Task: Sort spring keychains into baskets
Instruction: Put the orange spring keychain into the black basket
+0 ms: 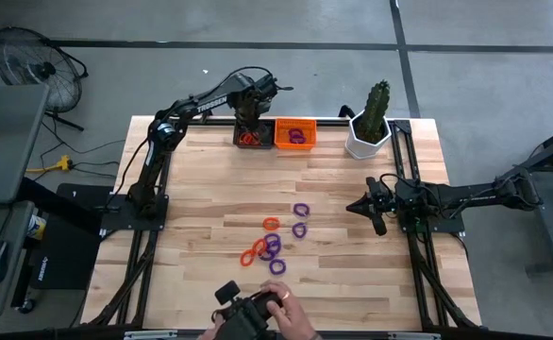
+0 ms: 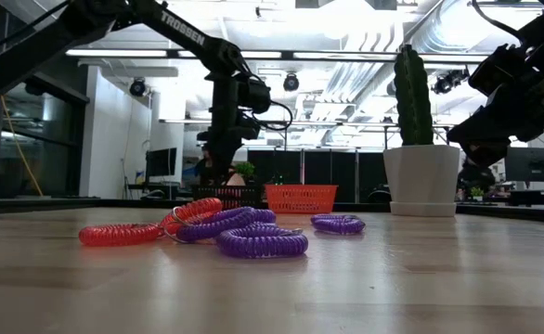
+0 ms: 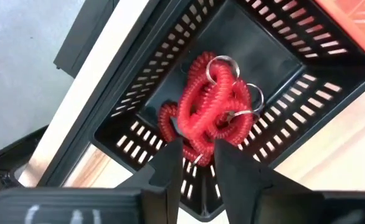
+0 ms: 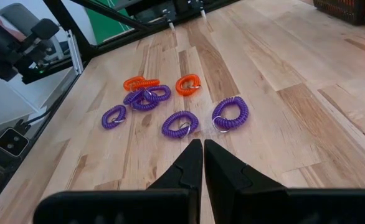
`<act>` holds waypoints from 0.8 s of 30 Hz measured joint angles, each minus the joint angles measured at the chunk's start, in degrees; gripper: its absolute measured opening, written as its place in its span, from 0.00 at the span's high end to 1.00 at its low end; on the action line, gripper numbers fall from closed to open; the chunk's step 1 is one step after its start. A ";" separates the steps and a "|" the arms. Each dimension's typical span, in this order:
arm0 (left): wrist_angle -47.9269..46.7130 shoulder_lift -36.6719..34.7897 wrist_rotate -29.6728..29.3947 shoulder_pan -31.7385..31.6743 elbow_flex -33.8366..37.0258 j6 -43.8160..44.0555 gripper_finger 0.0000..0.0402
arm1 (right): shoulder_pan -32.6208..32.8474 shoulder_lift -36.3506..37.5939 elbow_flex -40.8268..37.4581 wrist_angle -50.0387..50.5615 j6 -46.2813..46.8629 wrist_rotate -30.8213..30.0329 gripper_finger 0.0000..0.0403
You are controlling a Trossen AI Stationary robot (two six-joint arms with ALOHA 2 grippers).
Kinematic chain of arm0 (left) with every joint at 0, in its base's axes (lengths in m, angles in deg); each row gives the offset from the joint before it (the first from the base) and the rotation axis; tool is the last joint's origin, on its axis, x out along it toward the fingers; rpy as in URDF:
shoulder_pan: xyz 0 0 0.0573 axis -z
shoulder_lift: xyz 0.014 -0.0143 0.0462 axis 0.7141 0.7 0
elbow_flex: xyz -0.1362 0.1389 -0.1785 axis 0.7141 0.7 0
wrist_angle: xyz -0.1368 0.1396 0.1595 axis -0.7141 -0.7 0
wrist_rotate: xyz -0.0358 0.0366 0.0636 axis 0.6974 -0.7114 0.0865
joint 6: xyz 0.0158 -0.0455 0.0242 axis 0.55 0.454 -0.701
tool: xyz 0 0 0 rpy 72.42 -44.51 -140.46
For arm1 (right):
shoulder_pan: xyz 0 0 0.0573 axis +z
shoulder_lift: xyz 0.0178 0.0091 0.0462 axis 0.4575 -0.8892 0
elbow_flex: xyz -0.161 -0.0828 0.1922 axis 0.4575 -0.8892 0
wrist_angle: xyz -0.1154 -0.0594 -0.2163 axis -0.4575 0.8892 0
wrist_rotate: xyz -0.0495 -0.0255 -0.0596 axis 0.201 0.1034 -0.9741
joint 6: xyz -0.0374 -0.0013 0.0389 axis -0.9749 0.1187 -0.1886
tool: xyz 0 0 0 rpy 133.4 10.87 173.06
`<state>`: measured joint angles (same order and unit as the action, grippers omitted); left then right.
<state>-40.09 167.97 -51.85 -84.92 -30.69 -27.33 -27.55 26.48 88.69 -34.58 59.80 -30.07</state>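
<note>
My left gripper point(image 3: 198, 163) hangs open above the black basket point(image 1: 248, 134), its fingers pointing down into it. Several orange keychains point(image 3: 210, 106) lie heaped on the black basket's floor. Beside it, at the table's far edge, the orange basket point(image 1: 295, 135) holds purple keychains point(image 1: 299, 136). Several loose keychains, orange and purple point(image 1: 275, 241), lie on the wood at the table's middle, also seen in the right wrist view as a scattered group point(image 4: 170, 106). My right gripper point(image 4: 203, 148) is shut and hovers over the table's right part point(image 1: 357, 206), pointing toward the loose group.
A white pot with a cactus point(image 1: 369, 132) stands at the far right, next to the orange basket. A person's hands with a dark device point(image 1: 253, 312) are at the near edge. A fan point(image 1: 31, 59) stands on the floor beyond the far left corner.
</note>
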 joint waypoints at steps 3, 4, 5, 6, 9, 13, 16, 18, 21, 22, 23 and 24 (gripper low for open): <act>-0.55 -0.43 -0.02 0.40 0.02 -0.02 0.77 | -0.02 0.00 0.00 -0.01 0.00 0.00 0.97; -0.81 -0.91 0.09 0.48 0.02 -0.02 0.77 | -0.02 0.00 0.00 0.00 0.00 0.00 0.97; -1.25 -1.57 0.27 0.75 0.02 -0.03 0.77 | 0.00 0.00 0.00 0.00 0.00 0.02 0.97; -1.97 -2.23 0.37 0.89 0.02 -0.02 0.77 | -0.01 0.00 0.00 -0.02 0.00 0.00 0.97; -3.84 -3.97 1.72 1.74 0.02 0.06 0.77 | -0.01 0.00 0.00 0.00 0.00 0.00 0.97; -6.09 -5.46 3.21 3.68 0.04 2.31 0.77 | 0.00 0.00 0.00 -0.01 0.00 0.00 0.97; -7.62 -6.83 4.74 5.42 0.04 3.47 0.77 | -0.01 0.00 0.00 0.00 0.00 0.00 0.97; -8.29 -7.56 4.73 7.08 0.04 4.09 0.77 | 0.00 0.00 0.00 -0.01 0.00 0.00 0.97; -9.47 -8.07 4.83 9.82 0.07 5.03 0.77 | 0.00 0.00 0.00 0.00 0.00 0.01 0.97; -9.93 -8.17 4.81 10.85 0.07 5.28 0.77 | -0.01 0.00 0.00 -0.02 0.00 0.01 0.97; -9.99 -8.27 4.81 11.92 0.07 5.68 0.77 | -0.02 0.00 0.00 0.00 0.00 0.00 0.97; -10.23 -8.32 4.79 12.94 0.07 6.10 0.77 | 0.00 0.00 0.00 0.00 0.00 0.00 0.97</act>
<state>-50.32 159.65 -47.06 -71.97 -30.62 -21.23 -27.54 26.48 88.69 -34.58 59.80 -30.07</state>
